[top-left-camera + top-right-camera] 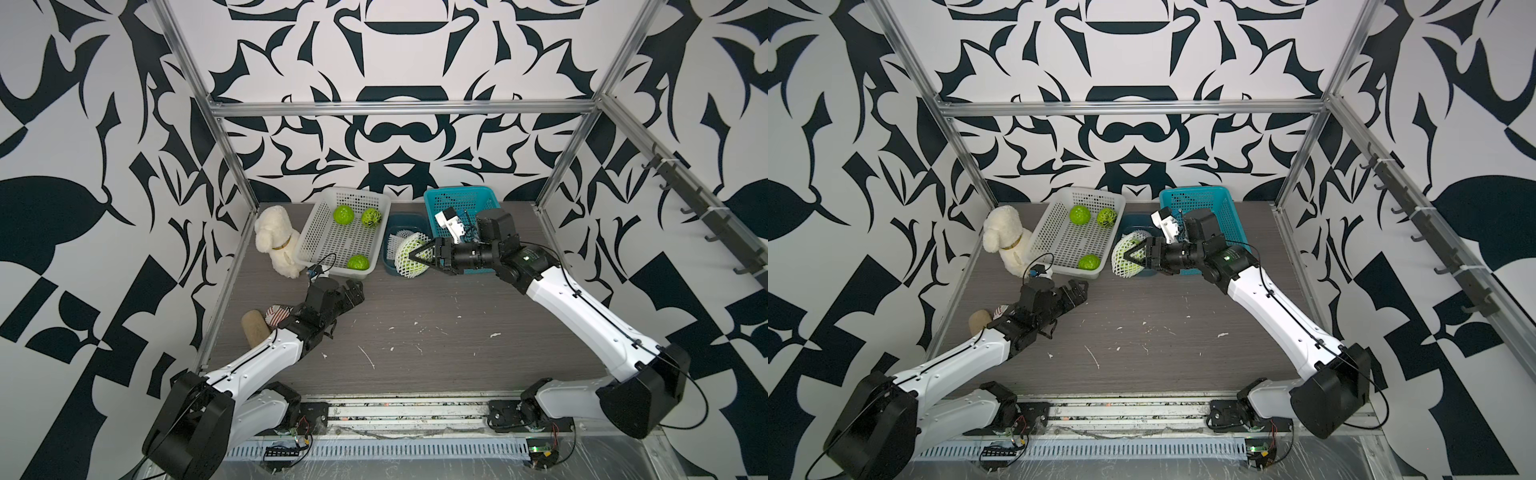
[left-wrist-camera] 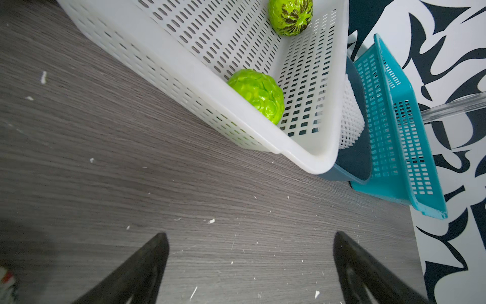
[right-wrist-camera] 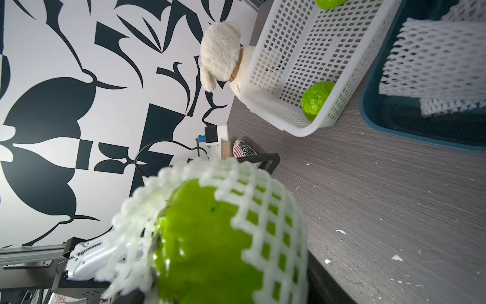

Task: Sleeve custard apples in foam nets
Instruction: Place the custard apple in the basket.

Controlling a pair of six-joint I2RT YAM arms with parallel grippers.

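Foam net (image 1: 401,258) sleeves the custard apple (image 3: 205,237) that the right end effector (image 1: 415,254) grips at one o'clock. Left end effector (image 2: 251,234) gapes empty, probably free to fetch another.

Bright, even — soft shadows; foregrounds blurred

Three custard apples (image 1: 343,215) in the left basket (image 1: 328,245); foam nets (image 1: 395,243) in the tray (image 1: 386,262) between that and the right basket (image 1: 461,199).
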